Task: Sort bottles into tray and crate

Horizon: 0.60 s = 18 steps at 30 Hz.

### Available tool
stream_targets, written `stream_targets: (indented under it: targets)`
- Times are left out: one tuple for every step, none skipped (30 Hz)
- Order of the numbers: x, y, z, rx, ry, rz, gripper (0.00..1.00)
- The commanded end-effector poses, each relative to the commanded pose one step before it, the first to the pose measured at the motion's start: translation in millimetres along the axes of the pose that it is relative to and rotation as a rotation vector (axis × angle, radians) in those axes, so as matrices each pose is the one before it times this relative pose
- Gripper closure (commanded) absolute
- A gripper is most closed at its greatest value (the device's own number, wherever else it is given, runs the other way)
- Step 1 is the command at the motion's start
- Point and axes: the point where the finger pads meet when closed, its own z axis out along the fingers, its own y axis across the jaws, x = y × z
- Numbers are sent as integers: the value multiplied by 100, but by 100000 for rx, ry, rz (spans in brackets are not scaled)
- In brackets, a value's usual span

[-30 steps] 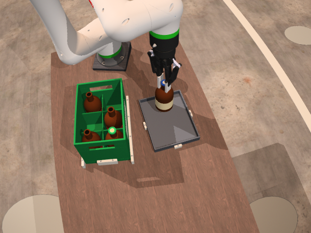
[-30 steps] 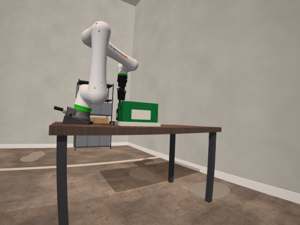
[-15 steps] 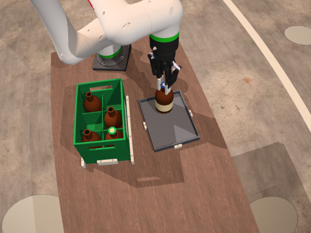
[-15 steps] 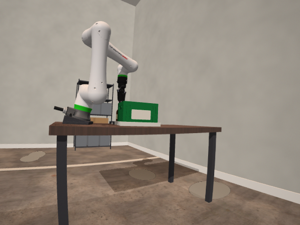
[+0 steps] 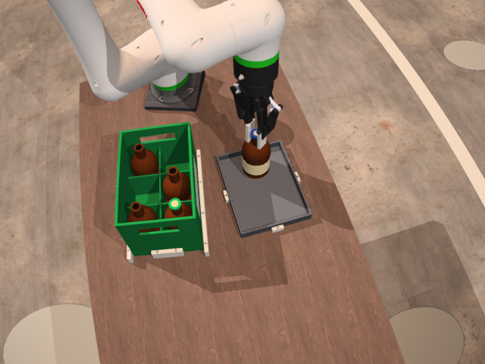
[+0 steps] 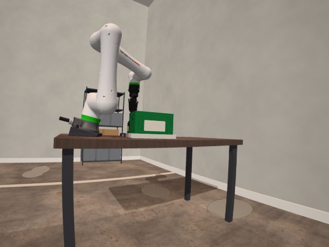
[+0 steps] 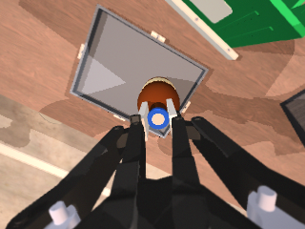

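My gripper (image 5: 255,135) is shut on the neck of a brown bottle with a blue cap (image 5: 255,156). The bottle hangs upright over the far end of the grey tray (image 5: 263,188), at or just above its floor. The wrist view shows the blue cap (image 7: 157,118) between my fingertips, with the tray (image 7: 138,81) below. The green crate (image 5: 160,188) stands left of the tray. It holds three open brown bottles (image 5: 143,158) (image 5: 176,182) (image 5: 137,211) and one bottle with a green cap (image 5: 175,206) in the near right cell.
The robot base (image 5: 174,92) is at the far end of the table, behind the crate. White stop blocks edge the crate and the tray. In the side view the crate (image 6: 151,123) hides the tray and most of the held bottle.
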Motion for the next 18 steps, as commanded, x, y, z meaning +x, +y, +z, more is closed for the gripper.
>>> stream_targets:
  targets:
    - [1, -17, 113, 43, 11, -4, 100]
    - [0, 0, 40, 0, 0, 0, 100]
    - [0, 0, 40, 0, 0, 0, 100]
    - [0, 0, 40, 0, 0, 0, 100]
    - [0, 0, 40, 0, 0, 0, 100]
    - [0, 0, 40, 0, 0, 0, 100]
    - [0, 0, 40, 0, 0, 0, 100]
    - [0, 0, 40, 0, 0, 0, 100]
    - [0, 0, 40, 0, 0, 0, 100]
    - [0, 0, 40, 0, 0, 0, 100]
    - [0, 0, 0, 0, 0, 0, 100]
    - [0, 0, 0, 0, 0, 0, 100]
    - [0, 0, 3, -1, 1, -1, 100]
    - [0, 0, 40, 0, 0, 0, 100]
    - [0, 0, 40, 0, 0, 0, 100]
    - [0, 0, 40, 0, 0, 0, 100]
    - [0, 0, 40, 0, 0, 0, 100]
    - [0, 0, 40, 0, 0, 0, 100]
